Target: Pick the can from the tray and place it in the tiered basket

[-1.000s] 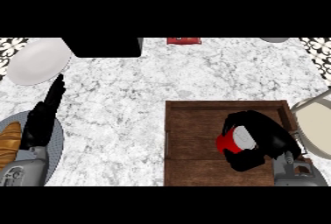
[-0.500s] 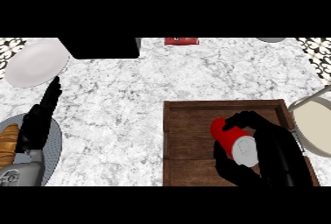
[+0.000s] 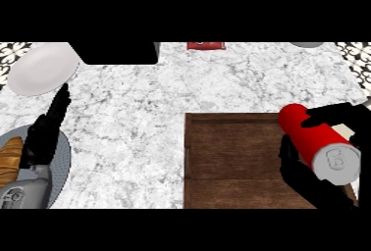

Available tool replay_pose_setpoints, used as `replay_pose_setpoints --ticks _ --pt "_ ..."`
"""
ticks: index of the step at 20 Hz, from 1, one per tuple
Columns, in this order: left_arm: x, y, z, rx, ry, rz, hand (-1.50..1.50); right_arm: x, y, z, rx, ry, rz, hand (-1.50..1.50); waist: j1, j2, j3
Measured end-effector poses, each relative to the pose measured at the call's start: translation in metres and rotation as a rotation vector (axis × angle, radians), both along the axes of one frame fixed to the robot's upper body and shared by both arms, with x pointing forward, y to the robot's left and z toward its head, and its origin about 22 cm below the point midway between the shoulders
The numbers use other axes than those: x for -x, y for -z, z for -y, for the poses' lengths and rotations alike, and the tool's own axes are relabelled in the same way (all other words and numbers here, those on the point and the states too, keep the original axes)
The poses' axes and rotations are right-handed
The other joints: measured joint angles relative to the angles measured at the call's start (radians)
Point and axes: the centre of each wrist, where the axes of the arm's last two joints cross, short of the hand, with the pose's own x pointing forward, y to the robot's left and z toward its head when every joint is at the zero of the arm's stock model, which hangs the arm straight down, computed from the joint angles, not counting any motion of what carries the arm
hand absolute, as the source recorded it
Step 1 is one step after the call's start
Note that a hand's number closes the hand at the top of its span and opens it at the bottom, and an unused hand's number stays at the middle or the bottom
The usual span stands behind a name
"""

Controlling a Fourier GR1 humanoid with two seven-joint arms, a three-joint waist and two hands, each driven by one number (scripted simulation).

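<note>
Your right hand (image 3: 319, 171) curls around the red can (image 3: 317, 143) above the tray's (image 3: 232, 162) right edge; open marble counter (image 3: 181, 88) lies left. Left hand (image 3: 45, 132) rests with straight fingers. No label readable.

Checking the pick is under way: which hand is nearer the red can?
Right. The right hand is curled round the red can above the wooden tray; the left hand rests open far across the counter.

The tray (image 3: 232, 162) sits at the counter's (image 3: 145, 103) right, the can (image 3: 319, 144) above its right edge.
</note>
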Motion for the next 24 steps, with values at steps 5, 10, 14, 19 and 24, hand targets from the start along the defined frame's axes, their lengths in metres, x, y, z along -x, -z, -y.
replay_pose_setpoints --ticks 5,10,14,19,24 --pt "-0.002 -0.001 0.003 0.003 0.007 0.001 0.00 -0.014 -0.028 0.023 0.065 0.062 0.025 1.50 0.003 0.001 0.000" --pt "-0.002 -0.001 0.005 -0.002 0.003 0.004 0.00 -0.027 -0.046 0.052 0.042 0.036 0.014 1.50 0.005 0.002 0.001" --pt "0.000 -0.001 0.007 -0.001 0.010 0.008 0.00 -0.044 -0.048 0.074 0.100 0.048 -0.021 1.50 0.008 0.004 0.001" --pt "0.001 0.001 0.004 -0.001 0.010 0.003 0.00 -0.058 -0.052 0.103 0.251 0.145 -0.047 1.50 0.010 0.005 0.001" --pt "-0.002 0.003 0.006 -0.002 0.009 0.002 0.00 -0.077 -0.048 0.144 0.381 0.247 -0.076 1.50 0.010 0.007 0.001"
